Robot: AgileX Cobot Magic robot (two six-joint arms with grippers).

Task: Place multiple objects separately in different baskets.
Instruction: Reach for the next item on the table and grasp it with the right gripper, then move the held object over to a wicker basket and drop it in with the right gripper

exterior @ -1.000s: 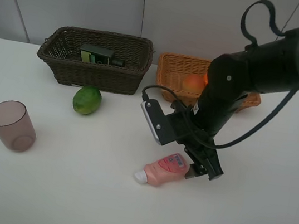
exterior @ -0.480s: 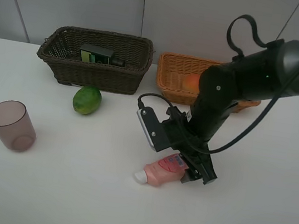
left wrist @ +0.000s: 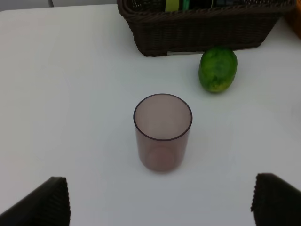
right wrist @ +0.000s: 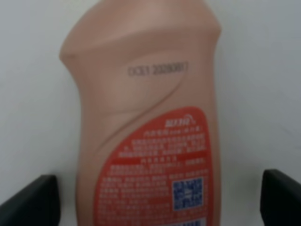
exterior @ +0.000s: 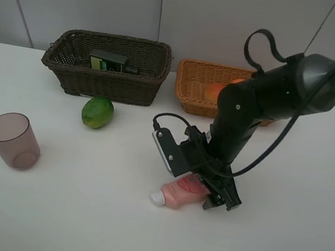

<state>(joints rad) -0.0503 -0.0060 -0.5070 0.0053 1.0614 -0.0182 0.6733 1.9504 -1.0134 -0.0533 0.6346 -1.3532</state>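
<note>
Right wrist view: right gripper [right wrist: 155, 200] straddles pink bottle [right wrist: 146, 108] (jaws not touching).

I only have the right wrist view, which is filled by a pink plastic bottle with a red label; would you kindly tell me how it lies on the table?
Observer: The pink plastic bottle lies on its side on the white table, with its white cap pointing towards the left of the high view.
Operator: Thank you. Which basket is nearer to it?
Observer: The light orange-tan wicker basket, behind it. The dark brown wicker basket stands further left.
Operator: What else is loose on the table?
Observer: A green lime-like fruit and an upright translucent purple-brown cup, both left of the bottle.
</note>
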